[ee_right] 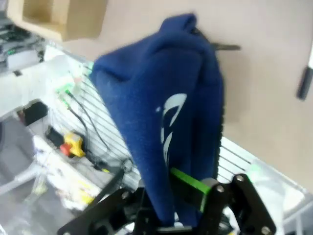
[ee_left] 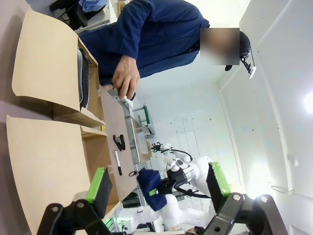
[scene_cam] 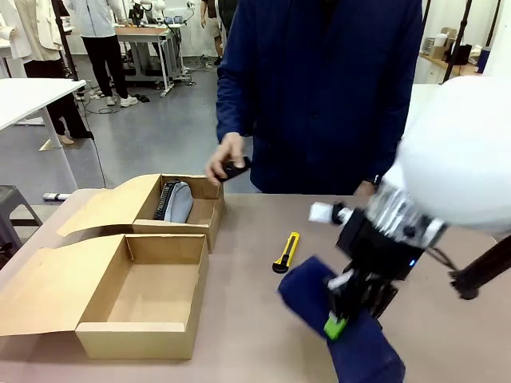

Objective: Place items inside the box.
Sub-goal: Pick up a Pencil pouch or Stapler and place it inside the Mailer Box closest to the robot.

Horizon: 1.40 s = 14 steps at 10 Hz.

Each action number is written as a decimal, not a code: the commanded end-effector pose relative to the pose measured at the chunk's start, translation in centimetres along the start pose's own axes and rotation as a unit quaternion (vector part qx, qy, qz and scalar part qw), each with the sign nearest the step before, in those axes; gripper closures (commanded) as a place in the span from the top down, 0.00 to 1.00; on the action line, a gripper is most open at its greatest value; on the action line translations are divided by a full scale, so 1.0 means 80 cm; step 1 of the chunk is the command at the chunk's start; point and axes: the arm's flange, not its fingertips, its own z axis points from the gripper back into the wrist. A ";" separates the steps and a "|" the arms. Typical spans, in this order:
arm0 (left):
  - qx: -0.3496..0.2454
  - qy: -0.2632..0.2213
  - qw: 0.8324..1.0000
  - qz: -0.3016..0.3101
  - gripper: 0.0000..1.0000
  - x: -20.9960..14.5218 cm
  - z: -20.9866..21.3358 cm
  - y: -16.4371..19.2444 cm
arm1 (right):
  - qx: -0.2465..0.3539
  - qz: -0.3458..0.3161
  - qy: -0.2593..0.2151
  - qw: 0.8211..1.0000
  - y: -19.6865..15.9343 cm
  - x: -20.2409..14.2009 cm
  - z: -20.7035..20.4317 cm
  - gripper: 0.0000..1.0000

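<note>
At the lower right of the front view, the right pincer [scene_cam: 336, 325] is clamped tight on the navy pouch [scene_cam: 307, 291]. In the right wrist view the green pads [ee_right: 188, 183] pinch it around its middle and the cloth bunches and folds away from them. Whether either end touches the tabletop [scene_cam: 255, 335] I cannot tell.

The pouch looks light, soft and floppy, so it will probably sag and swing. A hold on the thicker zip edge should slip less than one on loose cloth.

The left pincer [ee_left: 157, 176] stands wide open with nothing between its pads.

At the lower left sits the near box [scene_cam: 88, 339], open and bare inside. Just beyond the pouch, near the middle, lies the utility knife [scene_cam: 286, 251], which is rigid and narrow and best taken across its body. Farther right is the marker [scene_cam: 321, 212], which is likely to roll.

The far box [scene_cam: 209, 231], left of centre, already has a grey zippered case [scene_cam: 174, 201] in it. Above it the person's hand [scene_cam: 225, 159] grips a small black item [scene_cam: 236, 167], probably a stapler.
</note>
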 end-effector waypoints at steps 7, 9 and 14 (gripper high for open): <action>-0.005 0.005 1.000 -0.012 1.00 -0.003 0.001 -0.001 | 0.077 -0.114 -0.091 0.986 -0.003 0.012 0.057 0.04; -0.005 0.005 1.000 -0.012 1.00 -0.003 0.001 -0.001 | 0.115 -0.127 -0.089 0.981 0.056 0.055 0.037 0.04; -0.005 0.005 1.000 -0.012 1.00 -0.003 0.001 -0.001 | 0.204 -0.121 -0.048 0.970 0.247 0.168 -0.041 0.04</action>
